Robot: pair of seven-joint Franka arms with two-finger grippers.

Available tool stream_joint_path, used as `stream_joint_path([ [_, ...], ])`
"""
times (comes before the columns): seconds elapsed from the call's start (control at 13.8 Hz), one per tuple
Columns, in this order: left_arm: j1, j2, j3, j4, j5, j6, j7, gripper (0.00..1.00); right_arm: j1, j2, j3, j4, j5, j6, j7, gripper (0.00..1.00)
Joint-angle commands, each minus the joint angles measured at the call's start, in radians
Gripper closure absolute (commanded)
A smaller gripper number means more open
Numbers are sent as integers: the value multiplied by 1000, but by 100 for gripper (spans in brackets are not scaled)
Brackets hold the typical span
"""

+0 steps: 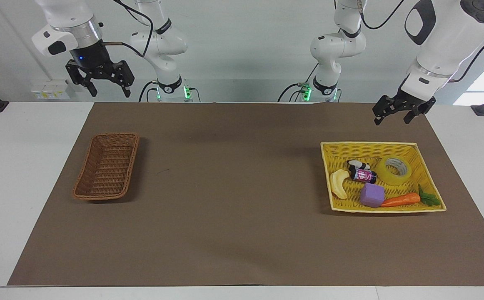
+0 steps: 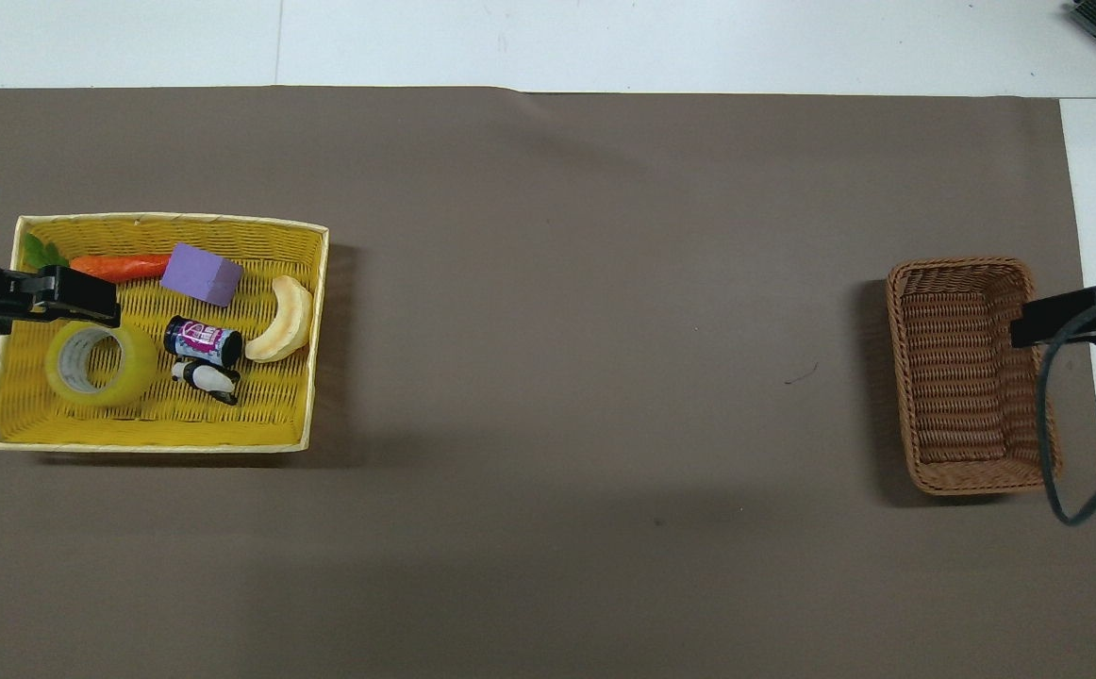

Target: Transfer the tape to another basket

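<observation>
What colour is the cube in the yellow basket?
Purple cube, clearest in the overhead view.

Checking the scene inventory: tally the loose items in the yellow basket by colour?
Yellow: 2, tape, banana
Purple: 1, cube
Orange: 1, carrot
Dark: 1, small can
Black-and-white: 1, penguin figure
Total: 6, all in the yellow basket

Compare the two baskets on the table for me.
The yellow basket is wide and bright; the brown basket is narrow and dark. The yellow basket holds the tape and other items; the brown basket holds nothing. The yellow basket sits at the left arm's end, the brown basket at the right arm's. Both are woven and rectangular.
</observation>
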Motion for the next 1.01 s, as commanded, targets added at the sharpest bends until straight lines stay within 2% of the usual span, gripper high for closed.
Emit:
stream_joint_path([
  [0.0,-4,-6,-3,-2,-16,2,17,0,-11,-13,2,-15,22,13,10,0],
  [0.94,19,-8,4,-7,-15,-7,5,0,-11,-13,2,-15,22,13,10,0],
])
